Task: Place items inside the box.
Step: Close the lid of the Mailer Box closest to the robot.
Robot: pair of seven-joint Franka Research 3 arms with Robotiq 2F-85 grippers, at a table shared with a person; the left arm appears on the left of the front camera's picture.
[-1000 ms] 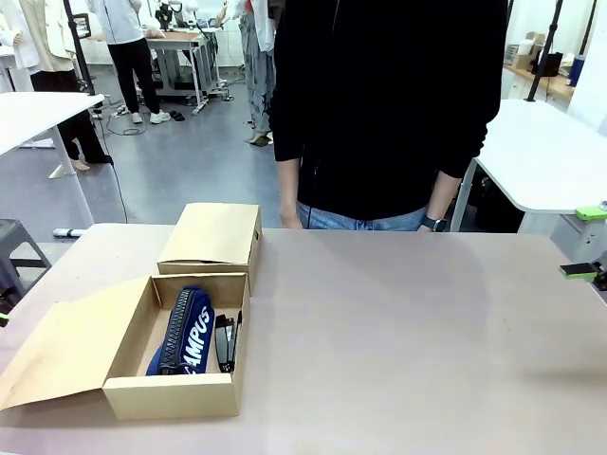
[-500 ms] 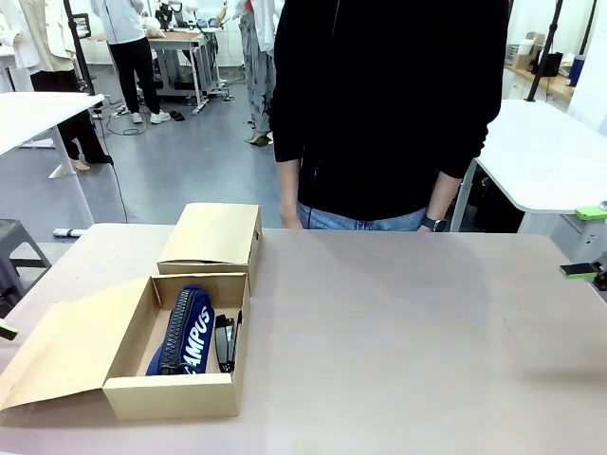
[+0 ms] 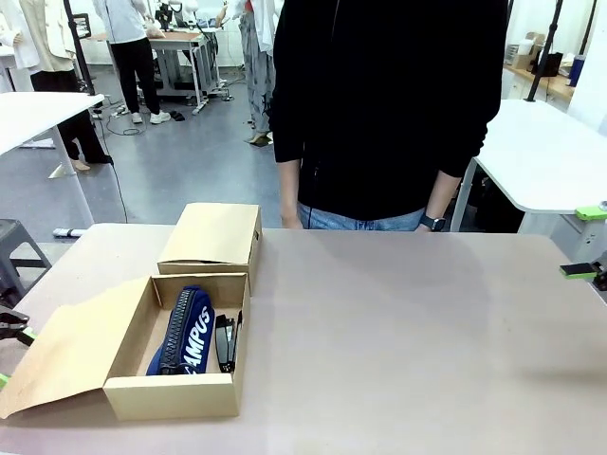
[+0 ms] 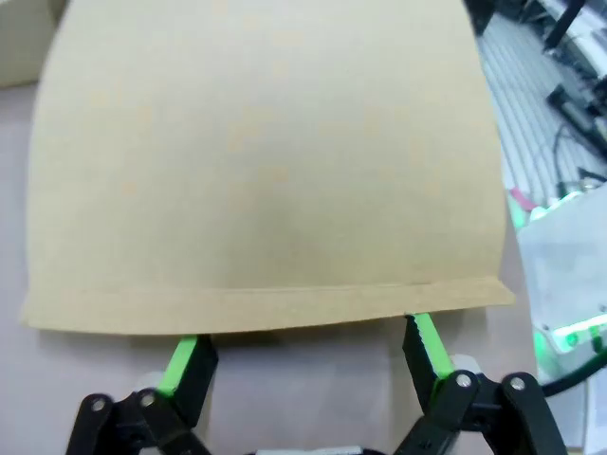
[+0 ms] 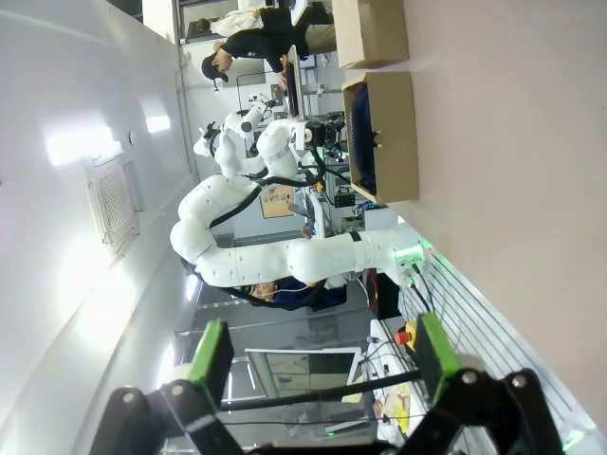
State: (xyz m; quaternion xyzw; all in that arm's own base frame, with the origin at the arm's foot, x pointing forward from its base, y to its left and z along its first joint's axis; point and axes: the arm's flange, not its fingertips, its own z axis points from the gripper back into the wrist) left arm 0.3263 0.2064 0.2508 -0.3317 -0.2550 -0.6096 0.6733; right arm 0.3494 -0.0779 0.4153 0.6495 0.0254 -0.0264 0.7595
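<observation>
Beyond the table the workshop floor runs back grey and open, with white desks to either side and a person in a black top (image 3: 389, 104) standing square against the far edge. Most of the pinkish tabletop (image 3: 408, 332) lies bare, from the middle across to its right-hand edge.

Near the table's left edge the left gripper (image 4: 308, 353) sits low, just outside the open box (image 3: 171, 393). Its green-padded fingers (image 4: 424, 343) are spread wide, and their tips reach the free edge of the box's lid flap (image 4: 266, 161), which lies folded out directly ahead of them. I cannot tell whether the tips touch the cardboard or stop just short; nothing is pinched between them. In the front view, that gripper is a dark shape with a green tip (image 3: 13, 328) at the picture's left margin, beside the flap's outer edge.

Past the flap, inside the box, the navy zip pouch lettered "CAMPUS" (image 3: 182, 332) lies lengthwise, with a black stapler (image 3: 226, 339) beside it on the side away from the gripper. A second, closed cardboard box (image 3: 213, 237) stands just beyond the open one, towards the person, their walls nearly meeting.

Off the table's right edge the right gripper (image 5: 318, 355) hangs with its fingers wide apart and empty, well clear of both boxes, one green pad (image 3: 578, 269) showing at the front view's right margin.
</observation>
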